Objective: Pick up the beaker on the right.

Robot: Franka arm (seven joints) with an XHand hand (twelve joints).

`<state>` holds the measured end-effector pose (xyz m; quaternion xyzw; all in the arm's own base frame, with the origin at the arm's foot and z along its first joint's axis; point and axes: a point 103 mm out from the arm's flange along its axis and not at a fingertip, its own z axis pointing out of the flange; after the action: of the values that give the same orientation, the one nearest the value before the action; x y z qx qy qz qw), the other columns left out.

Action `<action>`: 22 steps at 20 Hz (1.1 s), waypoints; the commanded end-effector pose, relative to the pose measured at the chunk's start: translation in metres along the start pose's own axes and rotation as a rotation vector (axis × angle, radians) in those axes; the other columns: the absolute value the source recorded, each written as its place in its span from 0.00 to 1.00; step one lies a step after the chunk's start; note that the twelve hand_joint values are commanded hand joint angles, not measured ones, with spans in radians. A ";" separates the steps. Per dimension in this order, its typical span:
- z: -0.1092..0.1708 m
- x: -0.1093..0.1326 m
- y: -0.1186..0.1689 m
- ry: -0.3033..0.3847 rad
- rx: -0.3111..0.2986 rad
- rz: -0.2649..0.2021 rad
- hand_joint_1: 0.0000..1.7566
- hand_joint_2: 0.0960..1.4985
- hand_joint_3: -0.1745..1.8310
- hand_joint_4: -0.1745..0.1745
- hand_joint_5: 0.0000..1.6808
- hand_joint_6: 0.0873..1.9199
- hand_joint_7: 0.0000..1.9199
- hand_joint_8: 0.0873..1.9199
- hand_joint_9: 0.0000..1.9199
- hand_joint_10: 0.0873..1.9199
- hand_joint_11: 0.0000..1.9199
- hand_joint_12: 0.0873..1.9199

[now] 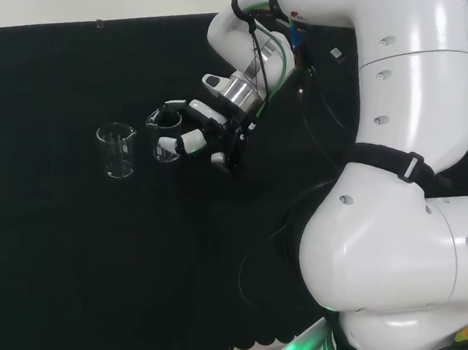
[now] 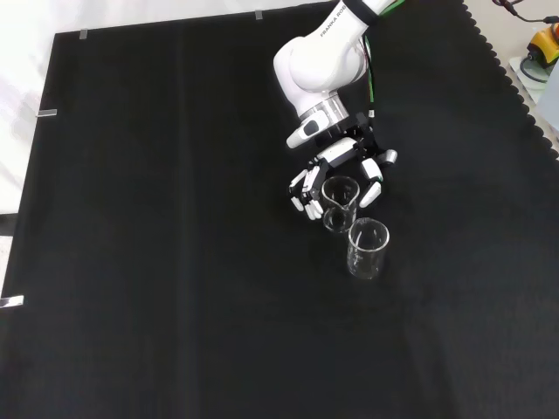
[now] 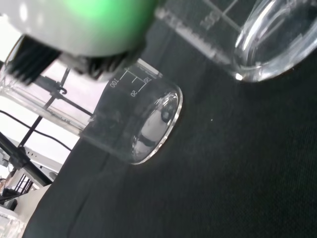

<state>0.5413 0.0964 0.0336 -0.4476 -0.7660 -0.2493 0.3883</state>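
Note:
Two clear glass beakers stand on the black cloth. In the head view the right beaker [image 1: 166, 135] stands between the fingers of the hand [image 1: 209, 124], and the left beaker [image 1: 116, 150] stands apart. From the front, the hand [image 2: 336, 159] reaches down with fingers [image 2: 304, 192] on one side of the nearer-to-arm beaker [image 2: 339, 205] and the thumb on the other, both closed on it. This beaker rests upright on the cloth. The second beaker [image 2: 367, 250] stands just below it. The wrist view shows the straddled beaker [image 3: 136, 124] close by the blurred hand [image 3: 84, 25].
The arm's white links [image 1: 394, 196] fill the right of the head view. The other beaker [image 3: 270, 39] is close beside the straddled one. Black cloth [image 2: 175, 262] lies bare around both beakers, with its scalloped edge [image 2: 515, 78] at the front view's right.

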 end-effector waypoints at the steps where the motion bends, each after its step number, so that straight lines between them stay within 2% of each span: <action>1: 0.000 0.001 0.001 -0.016 -0.043 0.025 0.62 0.36 0.50 0.59 0.59 0.48 0.53 0.29 0.48 0.24 0.21 0.63; 2: 0.000 0.001 0.000 -0.022 -0.052 0.028 0.64 0.38 0.48 0.43 0.64 0.47 0.57 0.28 0.52 0.23 0.27 0.60; 3: -0.001 0.001 0.000 -0.028 -0.061 0.029 0.68 0.43 0.41 0.24 0.66 0.43 0.60 0.30 0.56 0.22 0.33 0.56; 4: -0.002 0.001 0.000 -0.026 -0.072 0.028 0.71 0.48 0.34 0.13 0.68 0.38 0.62 0.30 0.59 0.19 0.38 0.52; 6: -0.006 0.002 0.000 -0.025 -0.093 0.021 0.73 0.52 0.27 0.03 0.73 0.29 0.67 0.25 0.65 0.14 0.46 0.47; 8: -0.011 0.003 0.000 -0.026 -0.107 0.012 0.74 0.52 0.24 0.00 0.76 0.23 0.70 0.20 0.68 0.09 0.50 0.44; 12: -0.023 0.006 0.001 -0.037 -0.105 -0.008 0.75 0.52 0.22 0.00 0.80 0.17 0.73 0.13 0.72 0.03 0.53 0.42; 22: -0.042 0.010 -0.001 -0.056 -0.077 -0.021 0.75 0.51 0.23 0.00 0.81 0.15 0.75 0.10 0.75 0.01 0.55 0.41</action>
<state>0.5518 0.0741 0.0606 -0.4639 -0.7658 -0.2768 0.3488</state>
